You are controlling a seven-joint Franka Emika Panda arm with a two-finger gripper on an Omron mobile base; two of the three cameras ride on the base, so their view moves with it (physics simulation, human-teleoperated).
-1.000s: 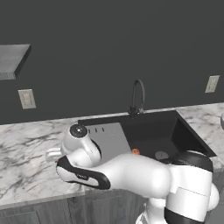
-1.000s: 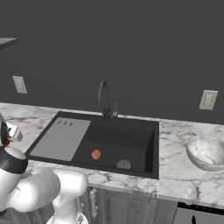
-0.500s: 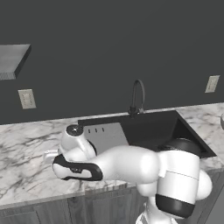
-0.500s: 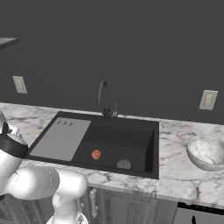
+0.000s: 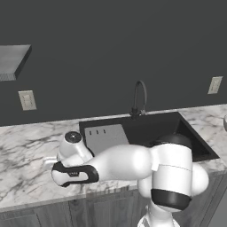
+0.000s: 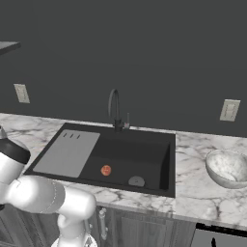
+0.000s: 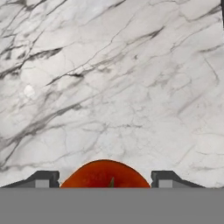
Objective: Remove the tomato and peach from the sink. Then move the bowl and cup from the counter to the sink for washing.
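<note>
The deep red tomato (image 7: pixel 104 175) sits between my gripper's (image 7: pixel 105 180) two dark finger tips, which are shut on it, held above the white marble counter (image 7: pixel 113 87). In the left base view my arm reaches left over the counter (image 5: pixel 26 177), beside the black sink (image 5: pixel 150 126). A paler red peach (image 6: pixel 105 170) lies on the floor of the sink (image 6: pixel 166 159), near the round drain (image 6: pixel 136 181). The speckled pale bowl (image 6: pixel 227 167) stands on the counter right of the sink. The cup is out of view.
A black gooseneck faucet (image 6: pixel 115 108) rises behind the basin. A grey flat panel (image 6: pixel 67 152) covers the sink's left part. Wall outlets (image 6: pixel 229 110) sit on the dark backsplash. A grey shelf (image 5: pixel 11 60) hangs at upper left.
My arm has swung a little further left over the left counter. The peach and the bowl have stayed put.
</note>
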